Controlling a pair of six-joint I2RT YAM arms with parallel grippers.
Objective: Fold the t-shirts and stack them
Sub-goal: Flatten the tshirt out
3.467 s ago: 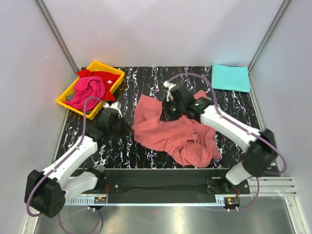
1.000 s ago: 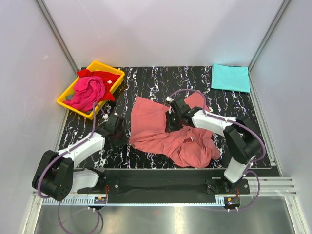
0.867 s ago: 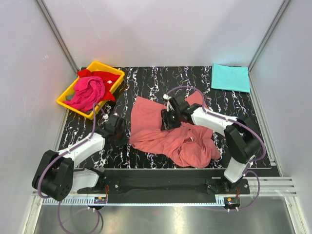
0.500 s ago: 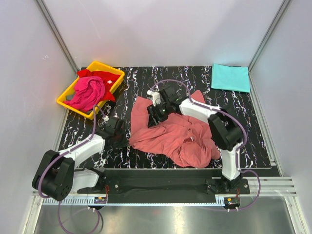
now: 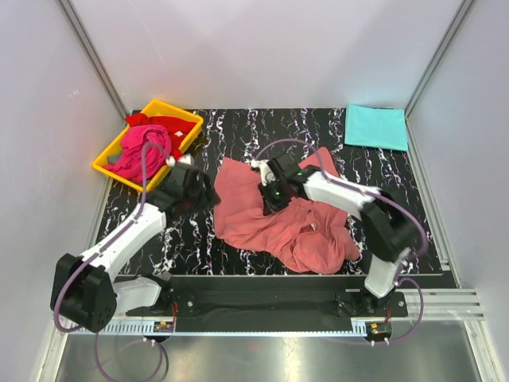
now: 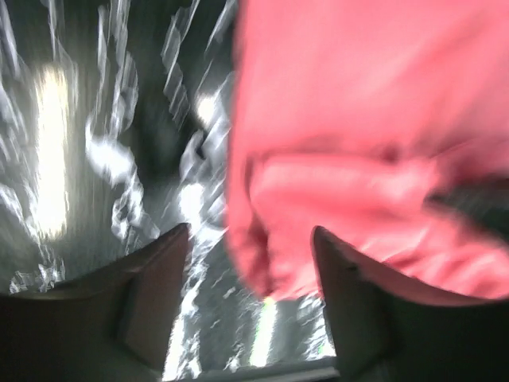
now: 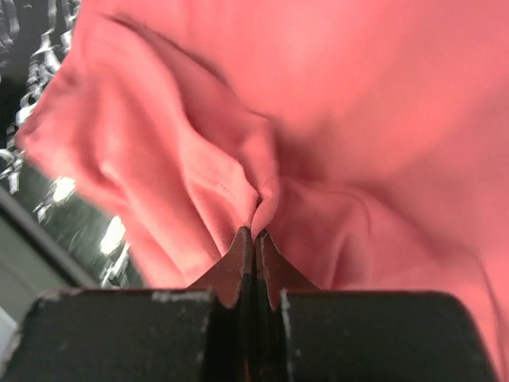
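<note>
Now right jaws clenching on salmon-pink t-shirt fold; left jaws just releasing, gaping beside its edge; flattening still underway.

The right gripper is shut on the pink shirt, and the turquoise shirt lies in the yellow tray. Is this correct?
Not quite. The turquoise shirt is not in the tray. It lies folded at the far right corner of the table, as the top view shows. The right gripper is indeed shut on the pink shirt.
</note>
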